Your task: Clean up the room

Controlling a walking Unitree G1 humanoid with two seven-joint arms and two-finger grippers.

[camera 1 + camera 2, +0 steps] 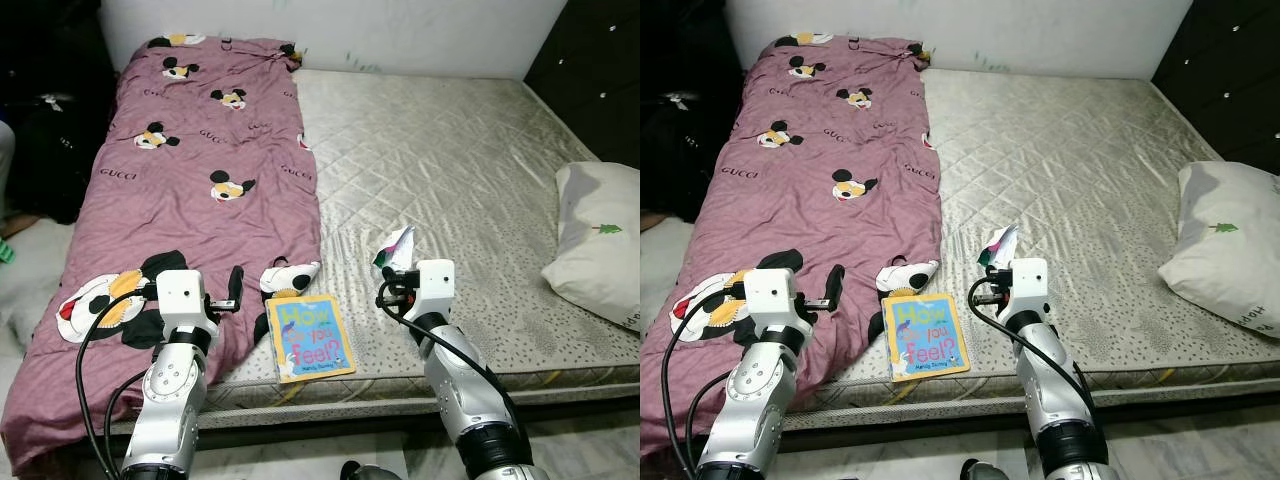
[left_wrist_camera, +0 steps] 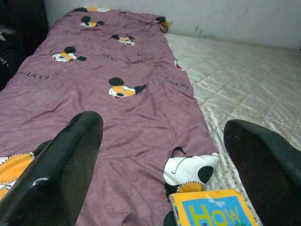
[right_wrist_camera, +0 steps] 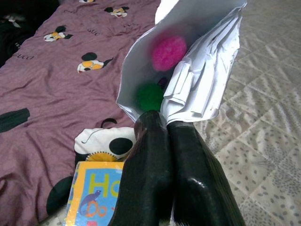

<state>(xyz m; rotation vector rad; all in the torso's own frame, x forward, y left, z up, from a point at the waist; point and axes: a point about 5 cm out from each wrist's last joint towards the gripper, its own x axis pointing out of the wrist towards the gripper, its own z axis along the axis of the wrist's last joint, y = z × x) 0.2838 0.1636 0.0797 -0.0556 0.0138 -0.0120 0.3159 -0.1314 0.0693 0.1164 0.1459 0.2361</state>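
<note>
A crumpled white paper (image 1: 398, 248) with pink and green blobs on it is pinched in my right gripper (image 1: 386, 291), which is shut on its lower edge just above the bare mattress (image 1: 450, 170). In the right wrist view the paper (image 3: 188, 61) stands up from the closed fingertips (image 3: 148, 123). A yellow-edged children's book (image 1: 310, 337) titled "How do you feel?" lies flat near the bed's front edge, between my arms. My left gripper (image 1: 236, 290) hovers open over the mauve Mickey Mouse blanket (image 1: 200, 170), just left of the book; its fingers (image 2: 61, 160) are spread wide with nothing between them.
A white pillow (image 1: 600, 240) lies at the mattress's right edge. A dark (image 1: 590, 70), studded headboard stands at the far right, and dark clutter (image 1: 50, 110) sits on the floor left of the bed. A pale wall runs behind the bed.
</note>
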